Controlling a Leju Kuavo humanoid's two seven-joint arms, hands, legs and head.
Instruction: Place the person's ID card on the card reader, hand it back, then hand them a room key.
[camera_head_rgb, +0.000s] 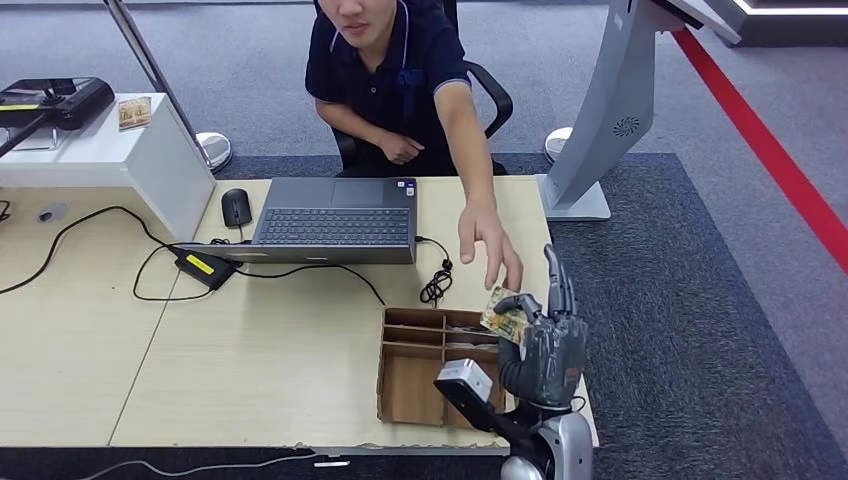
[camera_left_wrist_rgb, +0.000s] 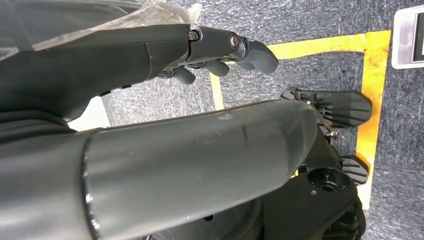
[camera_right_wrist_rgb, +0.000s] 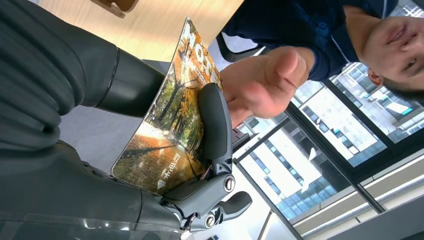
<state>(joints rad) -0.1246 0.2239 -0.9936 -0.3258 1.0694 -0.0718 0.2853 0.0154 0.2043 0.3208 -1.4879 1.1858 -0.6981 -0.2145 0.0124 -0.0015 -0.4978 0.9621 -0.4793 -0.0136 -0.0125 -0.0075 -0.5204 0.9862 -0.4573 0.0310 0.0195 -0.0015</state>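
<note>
**Room key held out for the handover**

Right robot hand (camera_head_rgb: 545, 340), raised at the near right corner of the tabletop (camera_head_rgb: 280, 360), pinches a card (camera_head_rgb: 503, 318) between thumb and fingers. By its printed autumn-tree picture, the card is most likely the room key rather than the ID, so the last step of the task seems to be in hand. It looks thin, stiff and glossy, with white lettering along one edge, and is held above the cardboard organizer (camera_head_rgb: 425, 365). The person's hand (camera_head_rgb: 490, 240) reaches toward it, fingertips just beside the card's free edge. The next move calls for holding steady until the person grips, then loosening the pinch. Left robot hand (camera_left_wrist_rgb: 215, 50) hangs over the floor, fingers loosely curled, holding nothing.
</note>
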